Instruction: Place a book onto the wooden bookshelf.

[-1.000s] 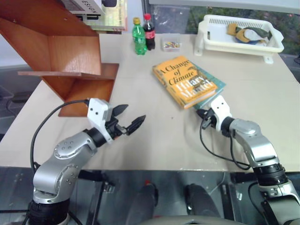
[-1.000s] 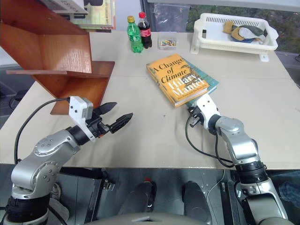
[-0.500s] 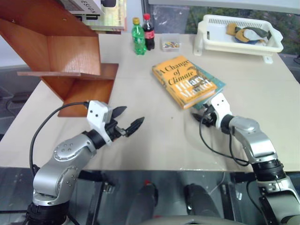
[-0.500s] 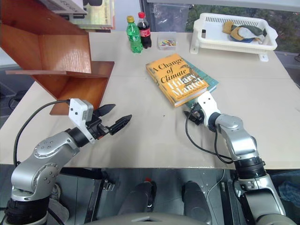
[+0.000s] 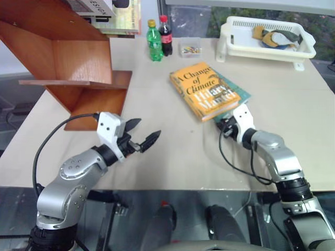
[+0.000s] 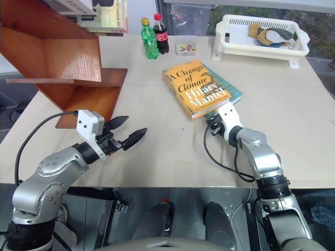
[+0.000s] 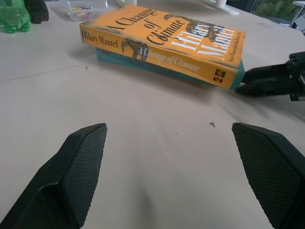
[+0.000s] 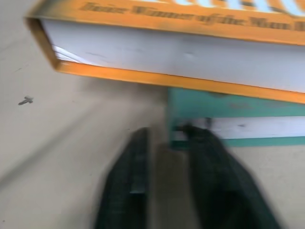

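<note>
1. at the near right corner of the stacked books, the right gripper (image 6: 213,127) has its two black fingers drawn nearly together, tips at the teal-green book (image 8: 228,119) that lies under the book (image 5: 205,90); whether they pinch its corner or only touch it is hard to tell, since the right wrist view is blurred there.
2. the left gripper (image 5: 142,137) hangs over the bare table (image 5: 172,151) near the left, its fingers (image 7: 81,162) spread wide and holding nothing.
3. the book lies flat on the teal-green one at mid-table, well apart from the wooden bookshelf (image 5: 68,57) at the far left.
4. the left wrist view shows the orange spine and the right gripper's tips beside the stack; the head views instead show the cover, two bottles (image 5: 159,39) and a white basket (image 5: 267,39) at the far edge.
5. the wooden bookshelf is cut off at the picture's top and left.
</note>
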